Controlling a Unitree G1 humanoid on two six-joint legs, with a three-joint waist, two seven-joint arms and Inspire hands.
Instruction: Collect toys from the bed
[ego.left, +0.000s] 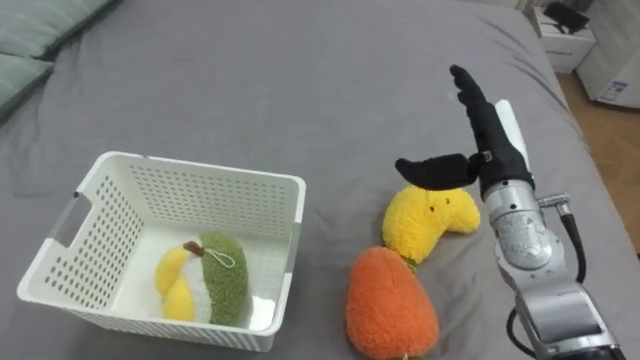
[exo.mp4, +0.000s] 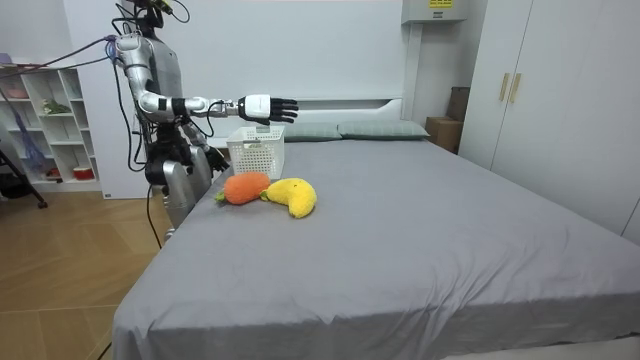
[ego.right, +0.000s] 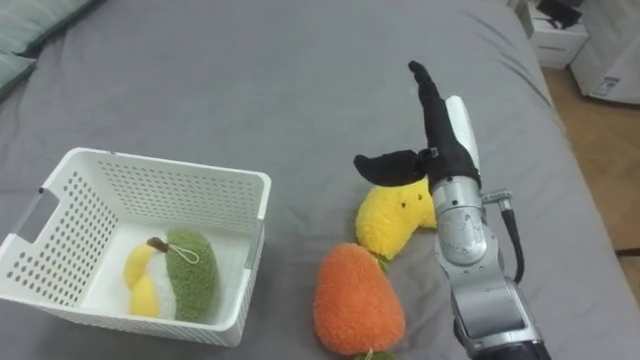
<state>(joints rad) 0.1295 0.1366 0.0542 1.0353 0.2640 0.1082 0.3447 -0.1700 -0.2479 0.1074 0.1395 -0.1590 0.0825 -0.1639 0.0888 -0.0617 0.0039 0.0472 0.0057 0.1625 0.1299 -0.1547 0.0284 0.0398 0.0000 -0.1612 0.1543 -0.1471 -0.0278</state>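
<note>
1. The yellow plush toy (ego.left: 430, 225) lies on the grey bed (ego.left: 300, 80), to the right of the white basket (ego.left: 200, 168).
2. The orange plush toy (ego.left: 388, 305) lies just beside the yellow one, on its near side, touching it.
3. A green, yellow and white plush toy (ego.left: 220, 275) lies inside the basket, on its floor.
4. The right hand (ego.left: 488, 140) is held above the yellow plush toy, fingers straight and thumb spread sideways, holding nothing.
5. In the room view the right hand is higher than the basket's top, clear of both toys on the bed.
6. The robot stands at the bed's edge, beside the basket, right arm stretched out over the bed.
</note>
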